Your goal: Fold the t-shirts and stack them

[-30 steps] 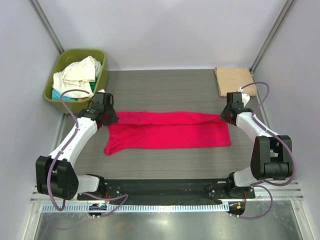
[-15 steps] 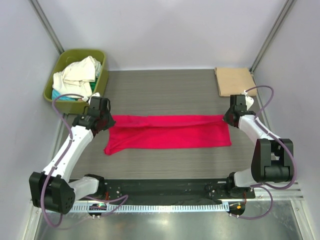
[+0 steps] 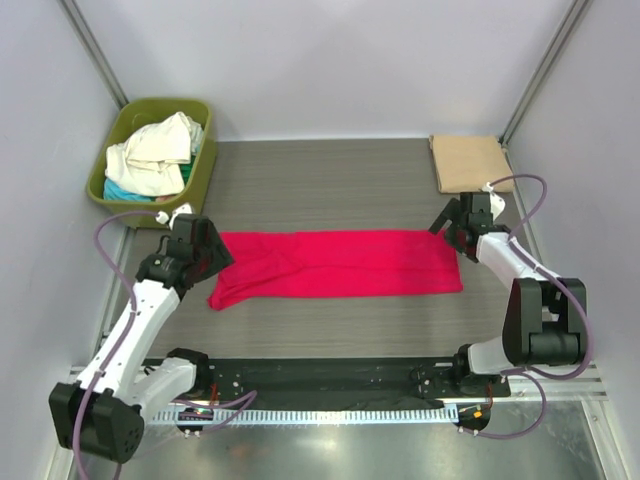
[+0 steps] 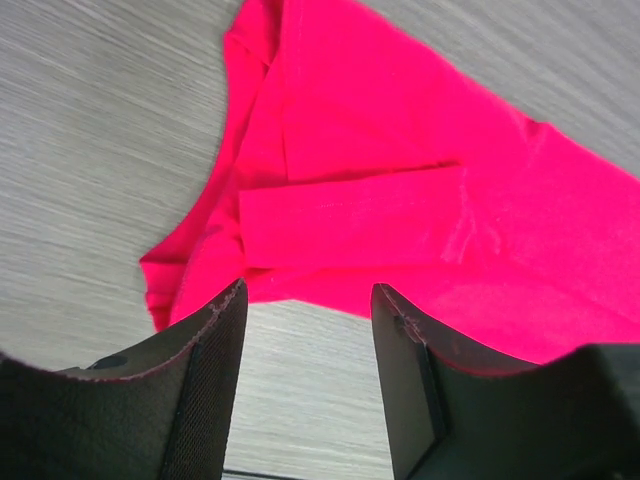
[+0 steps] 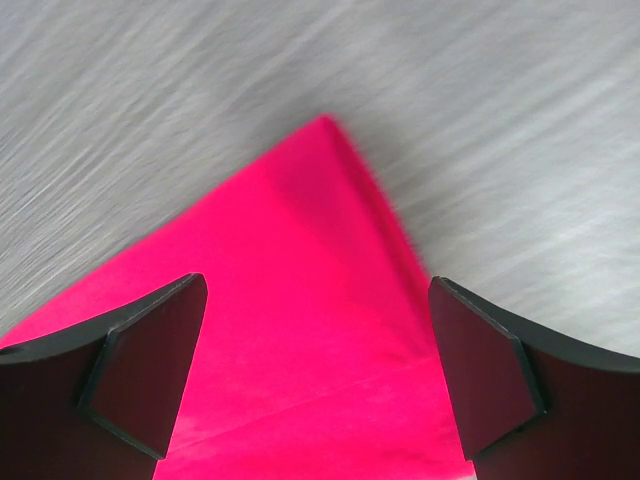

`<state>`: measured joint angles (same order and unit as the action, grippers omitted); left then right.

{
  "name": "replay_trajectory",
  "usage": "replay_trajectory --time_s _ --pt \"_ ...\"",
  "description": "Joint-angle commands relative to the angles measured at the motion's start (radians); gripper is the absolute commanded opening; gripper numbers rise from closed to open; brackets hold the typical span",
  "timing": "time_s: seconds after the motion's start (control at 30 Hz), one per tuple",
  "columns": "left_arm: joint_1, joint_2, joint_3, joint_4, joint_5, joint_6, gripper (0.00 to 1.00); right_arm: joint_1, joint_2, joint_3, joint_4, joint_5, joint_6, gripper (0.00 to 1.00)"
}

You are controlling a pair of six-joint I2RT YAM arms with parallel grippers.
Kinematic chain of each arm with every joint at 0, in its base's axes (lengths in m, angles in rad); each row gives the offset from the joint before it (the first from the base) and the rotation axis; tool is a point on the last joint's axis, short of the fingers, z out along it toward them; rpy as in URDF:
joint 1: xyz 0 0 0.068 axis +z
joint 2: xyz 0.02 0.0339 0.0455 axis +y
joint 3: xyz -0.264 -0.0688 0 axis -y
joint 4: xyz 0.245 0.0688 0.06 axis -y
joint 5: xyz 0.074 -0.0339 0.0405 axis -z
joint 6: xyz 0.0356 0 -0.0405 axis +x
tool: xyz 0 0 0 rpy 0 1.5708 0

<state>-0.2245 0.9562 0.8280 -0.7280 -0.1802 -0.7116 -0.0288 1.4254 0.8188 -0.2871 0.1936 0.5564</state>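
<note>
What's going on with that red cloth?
This robot is folding t-shirts. A red shirt lies on the table, folded into a long strip. The left gripper and right gripper hover open at its two ends, holding nothing. A tan shirt lies folded in the far right corner; more sit in the green tub.

The far edge of the red t-shirt point(image 3: 340, 264) now lies slightly nearer the arms than a second ago, making the band of cloth a little narrower. The left gripper point(image 3: 218, 256) has drawn back toward the near left and sits just off the shirt's left end, fingers apart with nothing between them. Its arm has swung outward to the left. The right gripper point(image 3: 447, 226) has spread its fingers wide above the shirt's far right corner.
</note>
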Motion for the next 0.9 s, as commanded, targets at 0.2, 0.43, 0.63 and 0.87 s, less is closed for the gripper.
replay_trajectory --time_s 0.2,0.43,0.63,0.87 --pt "-0.064 0.370 -0.030 0.254 0.044 -0.057 0.50 0.154 0.183 0.059 0.098 -0.108 -0.020 0.95" --pt "-0.065 0.680 0.049 0.392 0.035 -0.042 0.47 0.216 0.234 -0.036 0.120 -0.118 0.036 0.95" --pt "-0.062 0.958 0.352 0.340 0.036 -0.026 0.44 0.418 0.080 -0.214 0.190 -0.249 0.224 0.94" --pt "-0.091 1.352 1.072 0.122 0.135 0.079 0.42 1.070 0.055 -0.129 0.238 -0.135 0.568 0.94"
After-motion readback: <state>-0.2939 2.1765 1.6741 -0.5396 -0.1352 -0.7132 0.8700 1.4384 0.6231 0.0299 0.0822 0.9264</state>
